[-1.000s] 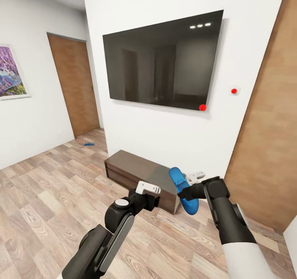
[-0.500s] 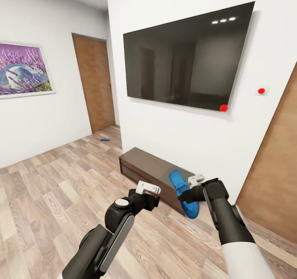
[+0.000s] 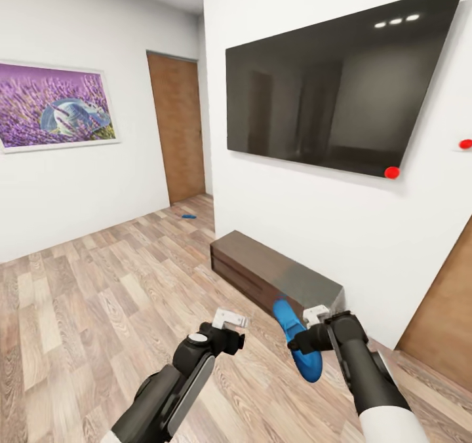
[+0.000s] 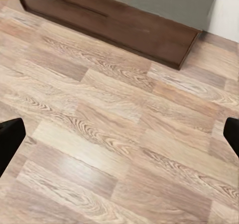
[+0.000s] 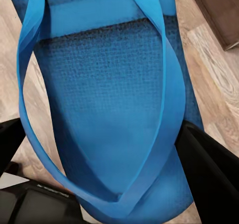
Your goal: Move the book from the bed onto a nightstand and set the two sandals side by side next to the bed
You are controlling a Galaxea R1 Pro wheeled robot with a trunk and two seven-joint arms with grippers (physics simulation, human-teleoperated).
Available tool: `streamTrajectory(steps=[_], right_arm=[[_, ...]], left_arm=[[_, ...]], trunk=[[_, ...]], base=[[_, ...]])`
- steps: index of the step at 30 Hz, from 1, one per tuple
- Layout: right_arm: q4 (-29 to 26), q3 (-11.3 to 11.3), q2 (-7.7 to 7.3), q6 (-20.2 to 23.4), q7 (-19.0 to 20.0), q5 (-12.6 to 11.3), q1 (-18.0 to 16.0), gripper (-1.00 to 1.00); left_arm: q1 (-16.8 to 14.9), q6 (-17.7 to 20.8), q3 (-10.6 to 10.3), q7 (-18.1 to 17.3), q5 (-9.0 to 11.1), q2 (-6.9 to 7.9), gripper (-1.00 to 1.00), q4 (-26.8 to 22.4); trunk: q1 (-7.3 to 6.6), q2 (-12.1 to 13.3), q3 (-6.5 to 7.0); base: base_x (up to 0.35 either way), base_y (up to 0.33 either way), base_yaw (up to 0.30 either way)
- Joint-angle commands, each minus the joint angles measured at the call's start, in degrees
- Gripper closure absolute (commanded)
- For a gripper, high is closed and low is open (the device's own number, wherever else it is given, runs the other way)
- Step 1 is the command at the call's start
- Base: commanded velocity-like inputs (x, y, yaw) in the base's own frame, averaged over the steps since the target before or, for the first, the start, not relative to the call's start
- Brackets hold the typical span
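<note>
So the whole view has swung left over the last second: the base is turning, not the room. The right end effector (image 3: pixel 303 346) stays clamped on one sandal (image 3: pixel 296 341) in front of the long cabinet (image 3: pixel 275 280); the left end effector (image 3: pixel 229 320) is apart and empty. The second sandal (image 3: pixel 189 216) lies on the floor well beyond the cabinet, by the door (image 3: pixel 177 128), probably the next stop.

Matt, pebbled-rubber blue sandal (image 5: pixel 109 99); wood-grain plank floor (image 4: pixel 99 134); glossy dark cabinet (image 3: pixel 275 276).

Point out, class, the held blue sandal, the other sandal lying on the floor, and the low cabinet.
held sandal (image 3: pixel 300 345), head view, middle of sole.
floor sandal (image 3: pixel 189 216), head view, its centre.
low cabinet (image 3: pixel 275 271), head view, top surface.
</note>
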Motion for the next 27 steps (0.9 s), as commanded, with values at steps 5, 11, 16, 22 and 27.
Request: streamTrajectory(steps=[5, 11, 16, 22, 27], right_arm=[[4.2, -6.5, 0.23, -7.9, 0.4, 0.3, 1.7, 1.00], [11.0, -14.8, 0.42, -19.9, -0.5, 0.3, 2.1, 1.00], [15.9, -16.9, 0.49, -24.3, -4.9, 0.3, 2.2, 1.00], [25.2, -18.1, 0.49, -32.9, -11.9, 0.2, 2.2, 1.00], [29.1, -18.4, 0.48, -35.5, -14.3, 0.2, 2.2, 1.00]], left_arm=[[-0.3, -9.2, 0.0, 0.1, 0.7, 0.02, -1.00, 15.8], [-1.5, -18.8, 0.0, -0.5, 1.2, 0.02, -1.00, 33.3], [-2.0, -21.6, 0.0, -1.8, 1.3, 0.07, -1.00, 39.4], [-2.2, -23.5, 0.2, -4.3, 1.4, 0.12, -1.00, 42.2], [-2.2, -24.5, 0.2, -4.7, 1.5, 0.18, -1.00, 42.5]], trunk=[[0.03, -0.2, -0.44], [0.03, -0.2, -0.58], [0.03, -0.2, -0.61], [0.03, -0.2, -0.62], [0.03, -0.2, -0.62]], base=[[0.000, 0.000, 0.215], [0.000, 0.000, 0.082], [0.000, 0.000, 0.019], [0.000, 0.000, 0.005], [0.000, 0.000, 0.000]])
